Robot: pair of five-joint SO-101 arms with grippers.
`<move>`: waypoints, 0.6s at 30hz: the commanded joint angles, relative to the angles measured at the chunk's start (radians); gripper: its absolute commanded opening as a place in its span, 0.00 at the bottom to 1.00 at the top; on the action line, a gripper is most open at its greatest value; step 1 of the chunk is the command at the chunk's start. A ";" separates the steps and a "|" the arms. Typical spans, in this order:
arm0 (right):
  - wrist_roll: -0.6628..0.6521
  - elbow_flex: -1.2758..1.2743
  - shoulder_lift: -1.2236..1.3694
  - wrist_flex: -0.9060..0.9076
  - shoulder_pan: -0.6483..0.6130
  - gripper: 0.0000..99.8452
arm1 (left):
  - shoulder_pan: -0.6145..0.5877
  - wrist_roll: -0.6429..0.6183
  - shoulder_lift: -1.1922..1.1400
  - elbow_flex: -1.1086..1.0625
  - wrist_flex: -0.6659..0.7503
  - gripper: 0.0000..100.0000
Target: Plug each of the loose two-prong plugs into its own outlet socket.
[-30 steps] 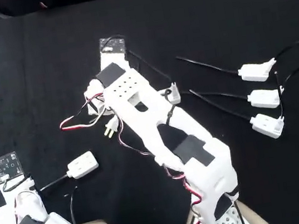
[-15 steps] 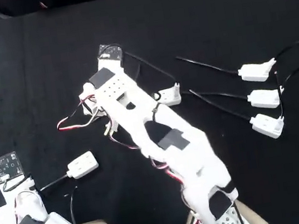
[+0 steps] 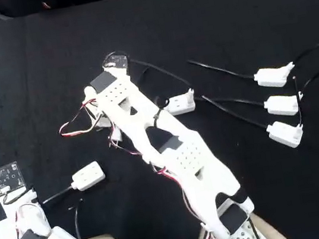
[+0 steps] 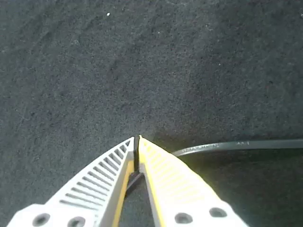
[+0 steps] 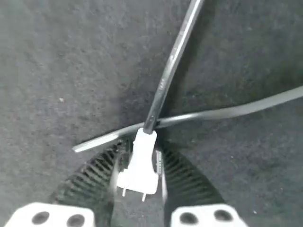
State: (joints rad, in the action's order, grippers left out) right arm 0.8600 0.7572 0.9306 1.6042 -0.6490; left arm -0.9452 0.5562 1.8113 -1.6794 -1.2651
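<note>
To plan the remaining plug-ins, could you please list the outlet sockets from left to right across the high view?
The lone socket → middle socket → cluster of three sockets toward the right edge, stacked too evenly to order among themselves.

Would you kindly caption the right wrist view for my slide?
Right gripper shut on a white two-prong plug, its cord crossing a second cord on black cloth.
</note>
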 commanded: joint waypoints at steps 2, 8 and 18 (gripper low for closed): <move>-0.012 0.093 -0.002 0.137 0.023 0.04 | 0.002 -0.002 0.011 -0.002 -0.002 0.04; -0.083 0.177 -0.004 0.158 0.044 0.04 | 0.002 -0.002 0.011 -0.002 -0.002 0.04; -0.416 -0.031 -0.219 0.161 0.068 0.04 | 0.002 -0.002 0.011 -0.002 -0.002 0.04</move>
State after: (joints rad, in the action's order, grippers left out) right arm 0.5808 0.8094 0.8462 1.7269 -0.5999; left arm -0.9452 0.5562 1.8113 -1.6794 -1.2651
